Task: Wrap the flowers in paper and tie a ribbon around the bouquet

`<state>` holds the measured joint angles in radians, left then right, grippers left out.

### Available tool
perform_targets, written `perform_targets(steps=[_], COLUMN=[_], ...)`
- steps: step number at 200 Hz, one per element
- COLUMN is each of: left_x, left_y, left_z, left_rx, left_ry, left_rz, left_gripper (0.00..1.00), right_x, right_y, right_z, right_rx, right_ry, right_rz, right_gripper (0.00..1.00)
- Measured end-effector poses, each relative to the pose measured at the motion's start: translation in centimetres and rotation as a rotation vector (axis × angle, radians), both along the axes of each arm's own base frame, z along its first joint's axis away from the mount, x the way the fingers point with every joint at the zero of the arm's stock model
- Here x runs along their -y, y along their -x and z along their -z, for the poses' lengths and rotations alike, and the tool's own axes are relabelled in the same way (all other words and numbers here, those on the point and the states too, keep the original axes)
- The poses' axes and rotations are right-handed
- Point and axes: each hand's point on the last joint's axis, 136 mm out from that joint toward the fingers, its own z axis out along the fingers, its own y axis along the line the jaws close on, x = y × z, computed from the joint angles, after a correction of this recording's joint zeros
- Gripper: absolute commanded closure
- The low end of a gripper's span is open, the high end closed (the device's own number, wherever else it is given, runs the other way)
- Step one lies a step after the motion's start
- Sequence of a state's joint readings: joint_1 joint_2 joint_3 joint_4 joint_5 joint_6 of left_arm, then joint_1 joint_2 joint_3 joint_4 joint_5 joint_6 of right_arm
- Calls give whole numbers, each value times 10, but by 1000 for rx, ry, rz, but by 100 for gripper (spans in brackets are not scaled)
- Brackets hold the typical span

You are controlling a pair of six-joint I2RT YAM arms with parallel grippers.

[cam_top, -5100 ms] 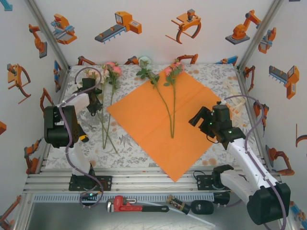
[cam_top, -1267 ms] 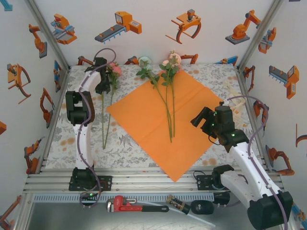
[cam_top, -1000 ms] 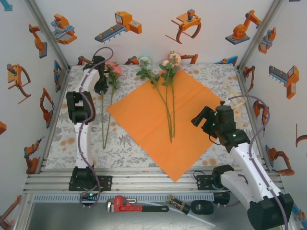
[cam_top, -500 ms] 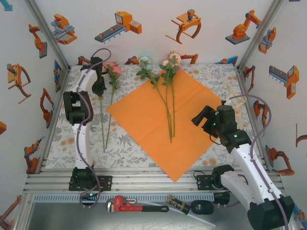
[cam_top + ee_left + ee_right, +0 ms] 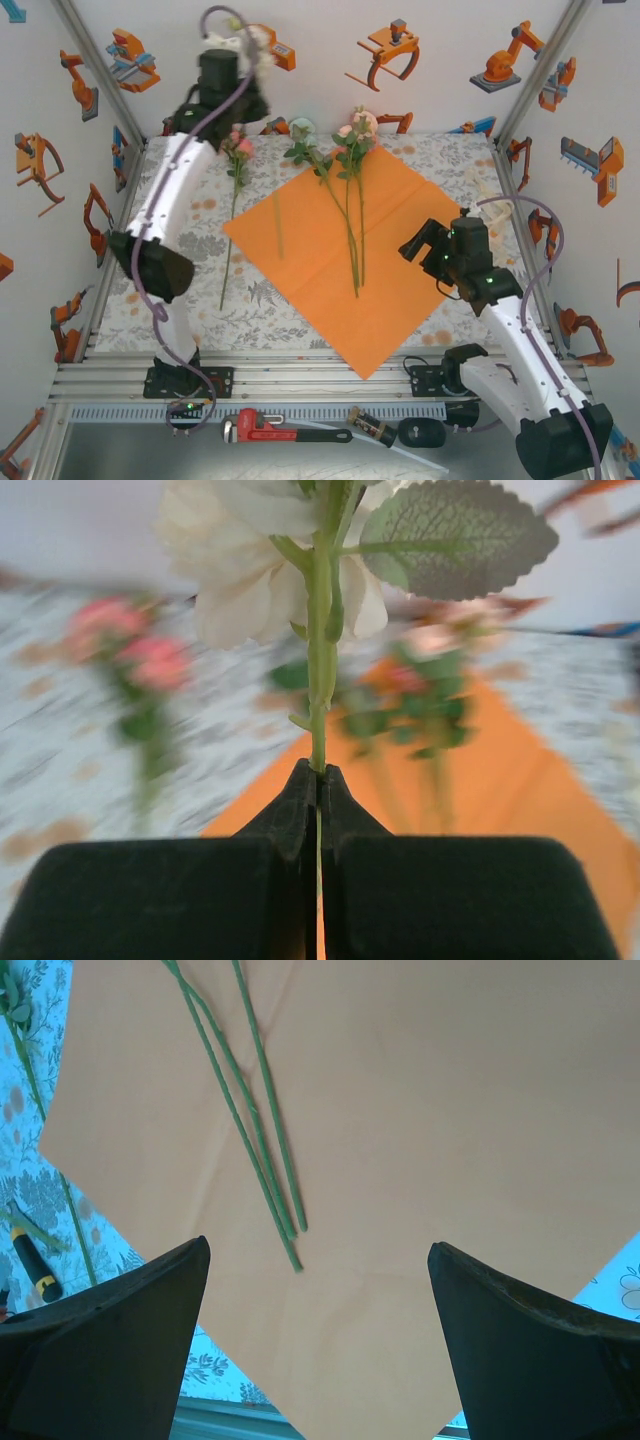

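Flowers [image 5: 352, 150] lie on orange paper [image 5: 410, 220]; left gripper [image 5: 318, 780] clamps a cream flower [image 5: 255, 570] by its stem, right gripper [image 5: 318, 1248] spread apart.

Left gripper [image 5: 318, 773] high, pinched tight; right gripper [image 5: 318, 1250] low, spread wide.

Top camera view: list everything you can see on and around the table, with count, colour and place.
paper: one, bright orange, middle of the table.
flowers on the paper: three stems, pink and cream blooms, heads toward the far edge.
flower beside the paper: one stem, pink, on its left.
held flower: one, cream, raised above the far left corner.
pipe wrench: one, red, in front of the arm bases.
left hand: black, shut on the held flower's stem.
right hand: black, open, above the paper's right side.
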<state>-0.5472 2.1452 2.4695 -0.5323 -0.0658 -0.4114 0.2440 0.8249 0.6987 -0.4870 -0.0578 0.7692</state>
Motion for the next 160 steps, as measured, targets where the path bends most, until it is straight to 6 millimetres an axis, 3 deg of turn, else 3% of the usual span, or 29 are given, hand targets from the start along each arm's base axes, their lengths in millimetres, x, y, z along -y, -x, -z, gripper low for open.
perform_targets(steps=[16, 28, 52, 69, 87, 139, 160], left_x=[75, 117, 163, 178, 187, 201, 206], left_y=[0, 0, 5, 10, 14, 4, -6], left_z=[29, 72, 160, 196, 205, 179, 185], left_rx=[-21, -73, -176, -208, -193, -46, 12], left_ry=[65, 78, 41, 8, -18, 27, 34], left_rz=[101, 149, 193, 216, 237, 241, 231], left_gripper=[100, 100, 100, 100, 100, 100, 100], right_x=[1, 2, 5, 8, 9, 9, 10], right_y=[3, 5, 11, 13, 14, 15, 17], right_z=[-5, -11, -20, -21, -18, -14, -12], right_rx=[17, 38, 73, 75, 67, 57, 51], right_ry=[-4, -7, -9, -1, 6, 12, 16], right_rz=[0, 3, 11, 19, 21, 19, 21], right_gripper=[19, 19, 19, 19, 19, 19, 19])
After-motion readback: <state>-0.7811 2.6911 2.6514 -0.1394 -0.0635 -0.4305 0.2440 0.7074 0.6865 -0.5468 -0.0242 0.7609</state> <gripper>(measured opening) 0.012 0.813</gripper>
